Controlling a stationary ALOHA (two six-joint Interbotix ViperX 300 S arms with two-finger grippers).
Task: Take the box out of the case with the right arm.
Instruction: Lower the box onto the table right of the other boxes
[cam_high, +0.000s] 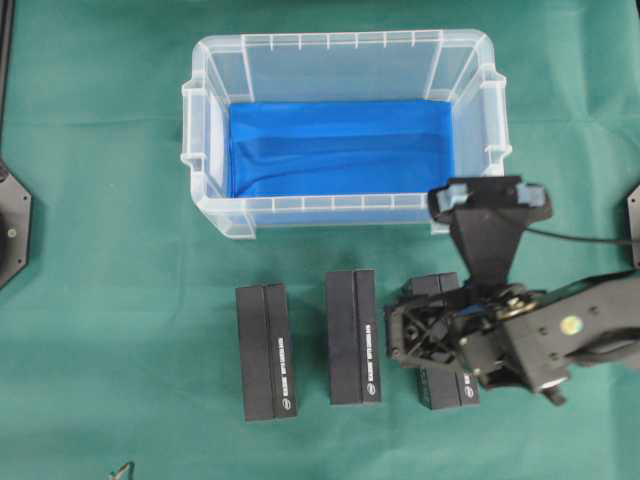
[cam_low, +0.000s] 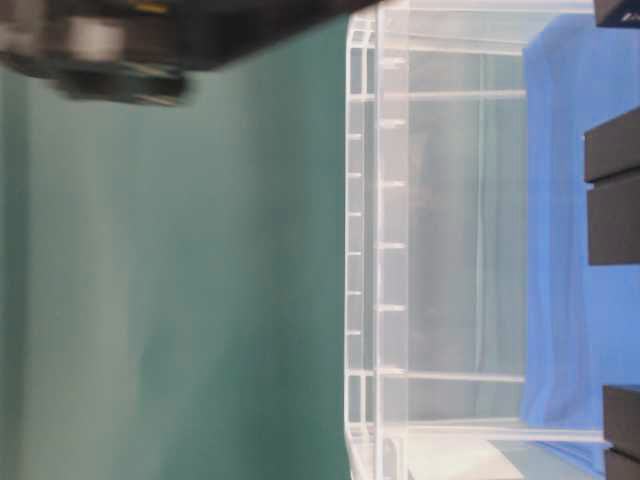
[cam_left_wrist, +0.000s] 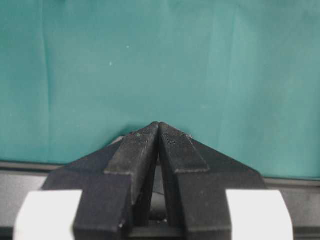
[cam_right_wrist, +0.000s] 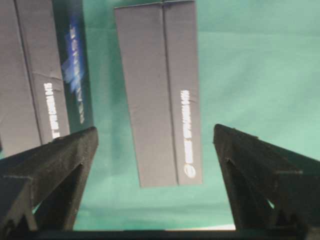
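Black boxes (cam_high: 266, 351) lie outside the case (cam_high: 345, 62) along the worktop's near edge, long axes running toward it; right claw (cam_right_wrist: 155, 150) hangs open over them, left claw (cam_left_wrist: 159, 131) closed.

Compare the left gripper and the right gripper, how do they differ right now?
The left gripper is shut, fingertips meeting; the right gripper stands wide open with nothing between its fingers. The left gripper has only bare green cloth before it; the right gripper looks down on black boxes lying on the cloth outside the case. Both have black wedge-shaped fingers, and neither holds anything.
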